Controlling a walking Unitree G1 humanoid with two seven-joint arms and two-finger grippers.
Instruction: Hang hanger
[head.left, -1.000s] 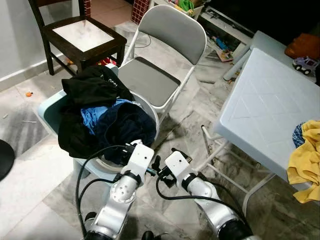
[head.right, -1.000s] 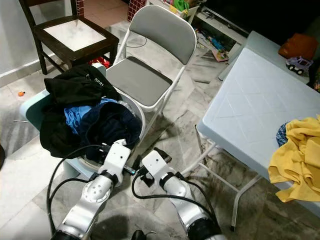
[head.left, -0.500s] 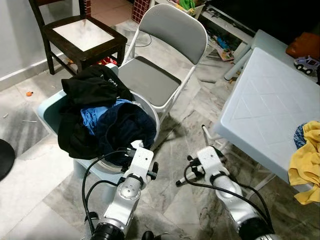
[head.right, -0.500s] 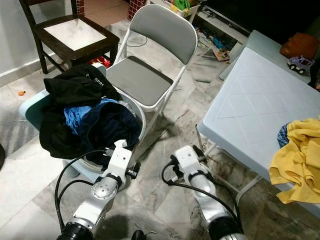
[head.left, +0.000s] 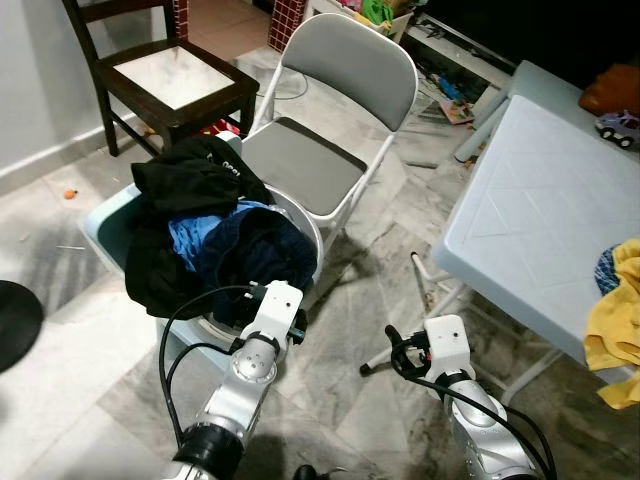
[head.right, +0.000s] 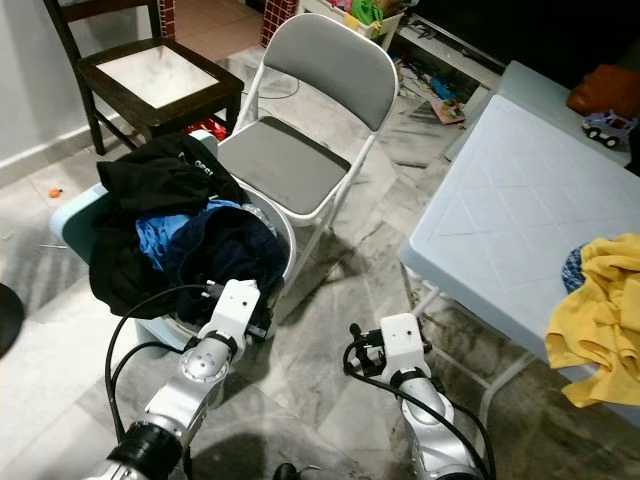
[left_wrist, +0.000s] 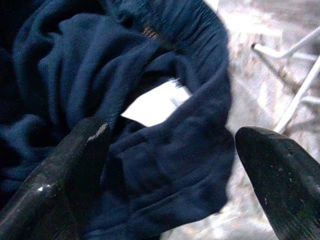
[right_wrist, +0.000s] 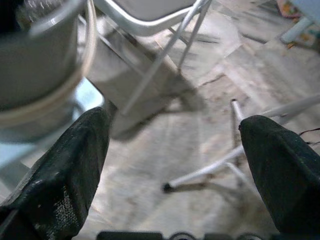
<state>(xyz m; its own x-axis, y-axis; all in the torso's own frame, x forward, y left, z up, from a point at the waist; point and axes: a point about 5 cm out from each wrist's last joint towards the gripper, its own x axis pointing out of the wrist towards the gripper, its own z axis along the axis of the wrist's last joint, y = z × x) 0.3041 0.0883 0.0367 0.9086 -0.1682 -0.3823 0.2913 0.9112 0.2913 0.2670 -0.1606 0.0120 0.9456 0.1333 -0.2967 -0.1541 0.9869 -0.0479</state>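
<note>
1. Left pincer: fingers spread wide, nothing between them. It sits low, against the near side of the white-rimmed grey laundry basket.
2. Directly ahead of the left pincer, almost touching: dark navy fleece garment with a white label at its collar. It lies on the heap with a black garment and a blue cloth.
3. Right pincer: fingers also apart, empty, pointing at the grey marble floor near the legs of the grey folding chair and the pale blue plastic surface.
4. No hanger can be made out anywhere; its long axis cannot be judged.
5. Judgement: if it lies in the basket heap, the left arm is nearer; the right is well apart from it.
</note>
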